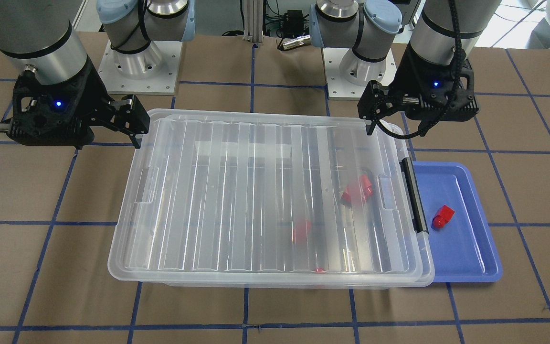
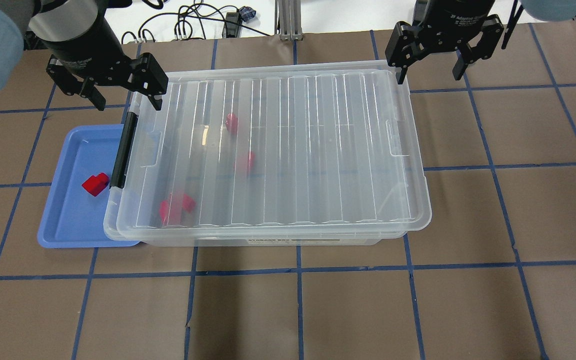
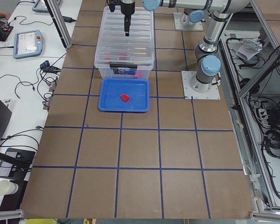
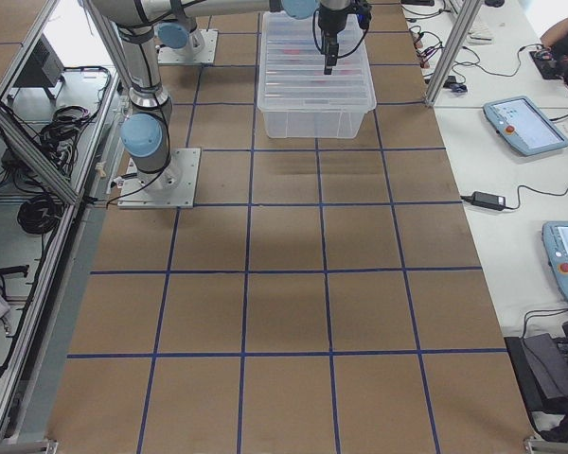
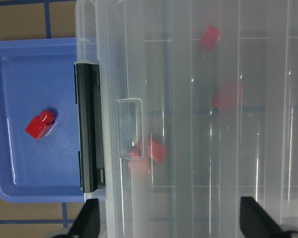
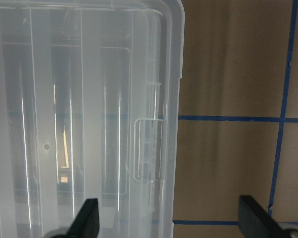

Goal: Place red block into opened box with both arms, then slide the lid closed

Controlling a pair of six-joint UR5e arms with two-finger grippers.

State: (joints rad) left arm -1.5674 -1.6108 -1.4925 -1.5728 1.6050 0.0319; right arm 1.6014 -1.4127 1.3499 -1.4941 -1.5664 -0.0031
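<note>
The red block (image 2: 95, 184) lies in a blue tray (image 2: 68, 220), outside the box; it also shows in the left wrist view as the red block (image 5: 39, 124). The clear box (image 2: 268, 241) stands mid-table, and its ribbed lid (image 2: 293, 150) lies flat over nearly all of it. The black bar (image 2: 124, 150) shows at the box end beside the tray. My left gripper (image 2: 128, 102) hangs open above the far corner at that end. At the opposite far corner, my right gripper (image 2: 428, 77) is open and holds nothing.
Three other red pieces show blurred through the lid: a larger cluster (image 2: 175, 207) near the bar end and two small ones (image 2: 232, 122), (image 2: 245, 161). The tray touches the box's short end. Brown table with blue grid tape lies all around.
</note>
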